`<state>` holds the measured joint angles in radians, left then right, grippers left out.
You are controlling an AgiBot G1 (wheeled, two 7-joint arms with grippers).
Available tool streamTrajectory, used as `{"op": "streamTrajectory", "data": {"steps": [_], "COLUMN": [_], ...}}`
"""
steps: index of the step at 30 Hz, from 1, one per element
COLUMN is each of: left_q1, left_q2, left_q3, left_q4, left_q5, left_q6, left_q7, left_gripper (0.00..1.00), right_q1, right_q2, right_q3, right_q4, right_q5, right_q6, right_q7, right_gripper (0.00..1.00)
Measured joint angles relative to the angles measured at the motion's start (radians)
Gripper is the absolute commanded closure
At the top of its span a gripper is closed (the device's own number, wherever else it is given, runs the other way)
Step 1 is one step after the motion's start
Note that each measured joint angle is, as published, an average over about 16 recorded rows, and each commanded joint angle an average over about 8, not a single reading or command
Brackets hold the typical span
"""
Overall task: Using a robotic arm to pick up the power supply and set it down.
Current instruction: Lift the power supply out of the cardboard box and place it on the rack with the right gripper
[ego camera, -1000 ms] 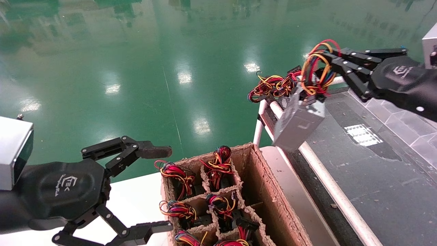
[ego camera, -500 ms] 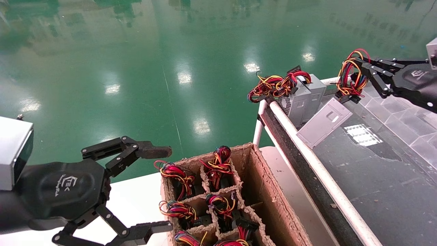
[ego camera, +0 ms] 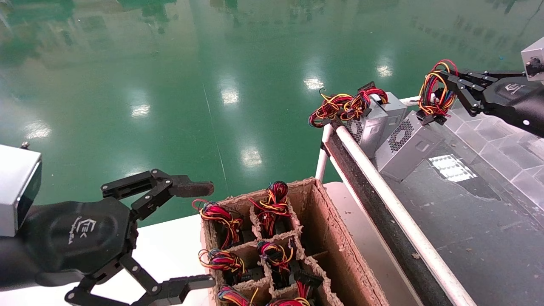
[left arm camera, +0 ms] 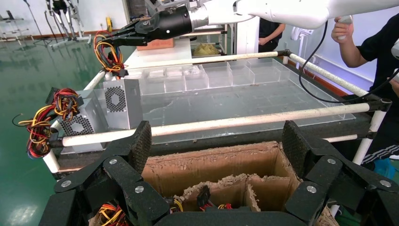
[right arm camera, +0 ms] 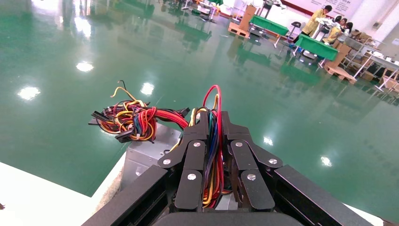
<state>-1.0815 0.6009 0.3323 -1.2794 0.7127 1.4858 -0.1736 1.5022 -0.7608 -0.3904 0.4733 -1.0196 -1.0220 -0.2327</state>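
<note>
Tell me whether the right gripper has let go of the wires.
Not yet: the right gripper is shut on the wire loop of the power supply.

A factory or workshop hall: glossy green floor (ego camera: 170,85) across the upper frame, reflecting ceiling lights; a pipe-framed workbench (ego camera: 403,229) at right; green-covered tables (right arm camera: 320,47) and seated workers (right arm camera: 317,19) at upper right, wrist view.

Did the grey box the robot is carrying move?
Yes. The power supply went from over the white rail inward onto the dark table, beside the other box; right gripper holds its wires.
</note>
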Motion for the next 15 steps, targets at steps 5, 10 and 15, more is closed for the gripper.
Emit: {"op": "streamTrajectory", "data": {"steps": [5, 10, 15], "left_q1": [0.0, 0.0, 0.0], "left_q2": [0.0, 0.0, 0.0], "left_q3": [0.0, 0.0, 0.001], "left_q4": [0.0, 0.0, 0.0], "left_q5": [0.0, 0.0, 0.0], "left_q6": [0.0, 0.0, 0.0], "left_q7": [0.0, 0.0, 0.0], "left_gripper": [0.0, 0.0, 0.0], "right_q1": [0.037, 0.073, 0.11], "right_q2": [-0.014, -0.032, -0.058], "right_q3": [-0.001, -0.003, -0.009], "right_q4": [-0.068, -0.131, -0.193], "right_q5": [-0.004, -0.011, -0.023], "right_q6": [-0.021, -0.027, -0.017], "right_q7": [-0.037, -0.071, -0.102], "right_gripper": [1.0, 1.0, 1.0]}}
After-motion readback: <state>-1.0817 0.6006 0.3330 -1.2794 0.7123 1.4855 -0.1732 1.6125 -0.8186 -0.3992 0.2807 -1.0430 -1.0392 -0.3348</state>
